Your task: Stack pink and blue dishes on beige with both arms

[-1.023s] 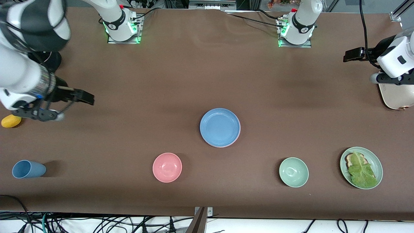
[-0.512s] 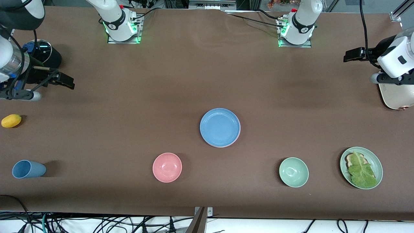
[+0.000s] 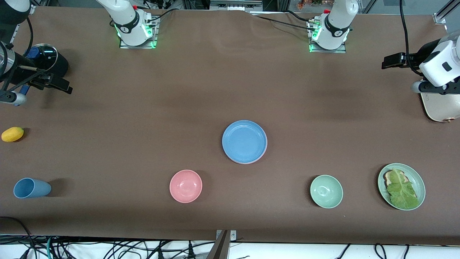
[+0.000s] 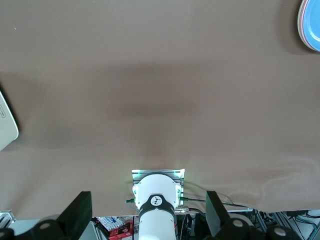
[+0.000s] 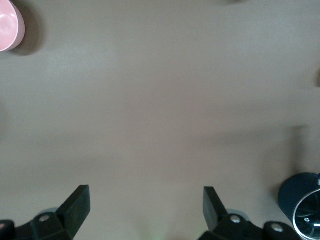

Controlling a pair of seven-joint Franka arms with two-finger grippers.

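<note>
The blue plate [image 3: 244, 141] lies flat and upright near the middle of the counter [image 3: 143, 126], round, shallow, matte light blue with a low rim. It sits on top of the pink plate [image 3: 264, 154], of which only a thin pale crescent shows along the blue plate's edge, on the side nearer the front camera and toward the left arm's end. The left wrist view catches the same pair at its corner: the blue plate [image 4: 314, 22] with the pink rim [image 4: 300, 22] just outside it. The beige plate cannot be made out beneath them.
</note>
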